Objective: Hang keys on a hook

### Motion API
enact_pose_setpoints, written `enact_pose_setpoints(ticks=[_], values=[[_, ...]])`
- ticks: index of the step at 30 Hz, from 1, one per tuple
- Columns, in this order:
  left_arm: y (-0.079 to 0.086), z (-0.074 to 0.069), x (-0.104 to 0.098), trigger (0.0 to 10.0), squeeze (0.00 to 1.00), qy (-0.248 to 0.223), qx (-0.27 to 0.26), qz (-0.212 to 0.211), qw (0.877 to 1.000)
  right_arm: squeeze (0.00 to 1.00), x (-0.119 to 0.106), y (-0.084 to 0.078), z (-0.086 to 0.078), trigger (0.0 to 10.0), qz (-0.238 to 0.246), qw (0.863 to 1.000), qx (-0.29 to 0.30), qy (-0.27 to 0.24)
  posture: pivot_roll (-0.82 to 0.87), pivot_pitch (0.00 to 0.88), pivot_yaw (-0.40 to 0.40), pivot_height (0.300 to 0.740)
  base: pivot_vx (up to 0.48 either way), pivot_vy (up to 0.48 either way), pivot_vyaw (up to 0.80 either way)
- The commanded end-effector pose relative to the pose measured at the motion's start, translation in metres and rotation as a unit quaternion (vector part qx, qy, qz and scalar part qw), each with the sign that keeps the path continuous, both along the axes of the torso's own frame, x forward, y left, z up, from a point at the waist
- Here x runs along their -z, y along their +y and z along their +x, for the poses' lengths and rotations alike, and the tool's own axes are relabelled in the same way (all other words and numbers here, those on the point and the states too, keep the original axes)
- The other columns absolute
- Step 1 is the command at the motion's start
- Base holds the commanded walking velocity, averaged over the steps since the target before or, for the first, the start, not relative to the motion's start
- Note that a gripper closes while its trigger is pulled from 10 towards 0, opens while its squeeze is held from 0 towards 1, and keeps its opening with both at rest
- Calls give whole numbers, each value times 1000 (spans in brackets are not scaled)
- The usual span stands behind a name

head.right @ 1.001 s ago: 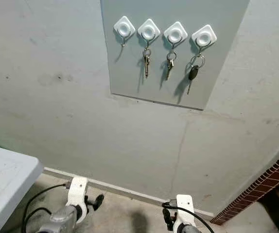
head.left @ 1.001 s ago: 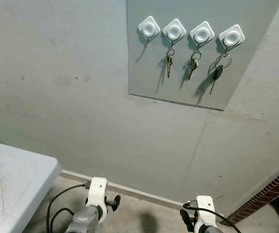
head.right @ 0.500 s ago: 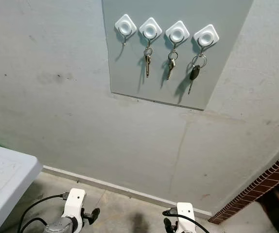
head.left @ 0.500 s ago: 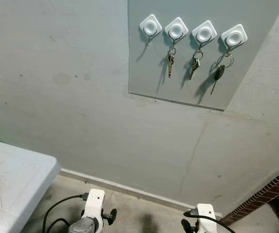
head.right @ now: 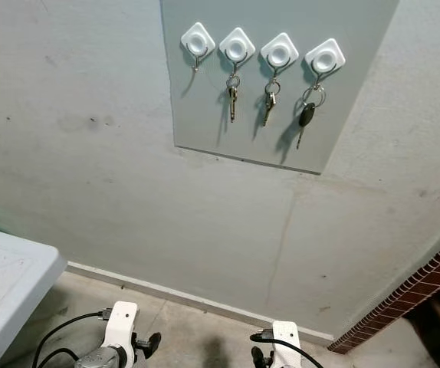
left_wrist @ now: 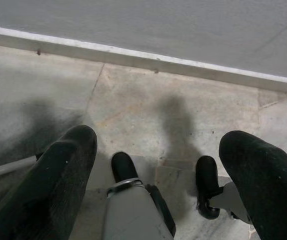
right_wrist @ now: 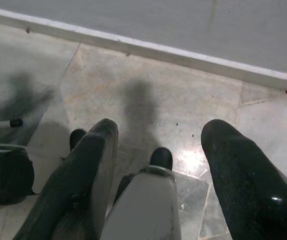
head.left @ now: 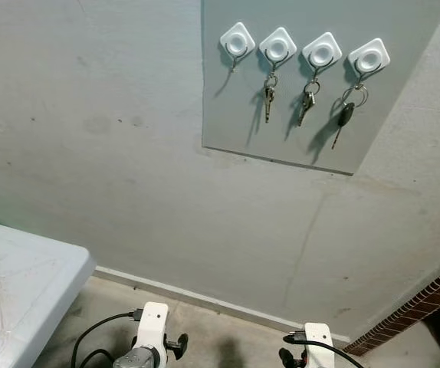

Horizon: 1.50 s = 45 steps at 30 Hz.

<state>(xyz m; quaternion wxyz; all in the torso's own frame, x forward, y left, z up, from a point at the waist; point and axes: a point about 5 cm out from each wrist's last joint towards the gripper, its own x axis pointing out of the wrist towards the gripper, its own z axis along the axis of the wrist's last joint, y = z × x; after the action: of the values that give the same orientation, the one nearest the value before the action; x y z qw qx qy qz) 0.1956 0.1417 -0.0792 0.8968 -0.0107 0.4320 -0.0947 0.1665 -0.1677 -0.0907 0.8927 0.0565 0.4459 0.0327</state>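
A grey panel point(head.left: 281, 130) is fixed to the concrete wall point(head.left: 113, 153), and four white square hooks point(head.left: 301, 51) run in a row along its top edge. The hook nearest the panel's left edge point(head.left: 237, 41) carries nothing. The next hook holds a small bunch of keys point(head.left: 267, 93), the third holds another bunch point(head.left: 304, 103), and the hook nearest the panel's right edge holds a black-headed key point(head.left: 343, 116) on a ring. All three sets hang straight down against the panel.

Both arms hang low, by the floor point(left_wrist: 148, 100). The left tool point(left_wrist: 158, 165) points down at the floor tiles with its two black fingers point(left_wrist: 66, 170) spread apart and nothing between them. The right tool point(right_wrist: 158, 160) is likewise released, fingers point(right_wrist: 88, 170) wide apart over the tiles, holding nothing. Beside it in the right wrist view sits a dark round object point(right_wrist: 8, 177), possibly a table foot or a wheel; it is too cut off to tell.

A white worktop point(head.left: 13, 284) juts in at the left, its corner near the left arm. A white skirting strip point(left_wrist: 133, 55) runs where the wall meets the floor, and red brickwork point(head.left: 427, 303) shows at the right.
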Motion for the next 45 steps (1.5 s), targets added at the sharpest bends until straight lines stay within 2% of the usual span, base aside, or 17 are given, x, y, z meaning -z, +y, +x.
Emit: enact_pose_setpoints(ticks=[1,12,32,45], values=[[2,-2,1,10000,0,7,7,5,1000,0,3,0,-5,10000,0,1000,2,13,-102,0,-1,740,0,0,0],[-1,-4,2,10000,0,12,17,2,1000,0,3,3,-6,10000,1,1000,-2,16,-105,0,0,740,0,0,0],[1,1,0,10000,0,10,2,-3,1000,0,1,4,1,10000,8,1000,12,8,-96,0,1,740,0,0,0],[1,-5,3,10000,0,17,10,2,1000,0,2,5,-4,10000,6,1000,5,12,-94,0,-2,740,0,0,0]])
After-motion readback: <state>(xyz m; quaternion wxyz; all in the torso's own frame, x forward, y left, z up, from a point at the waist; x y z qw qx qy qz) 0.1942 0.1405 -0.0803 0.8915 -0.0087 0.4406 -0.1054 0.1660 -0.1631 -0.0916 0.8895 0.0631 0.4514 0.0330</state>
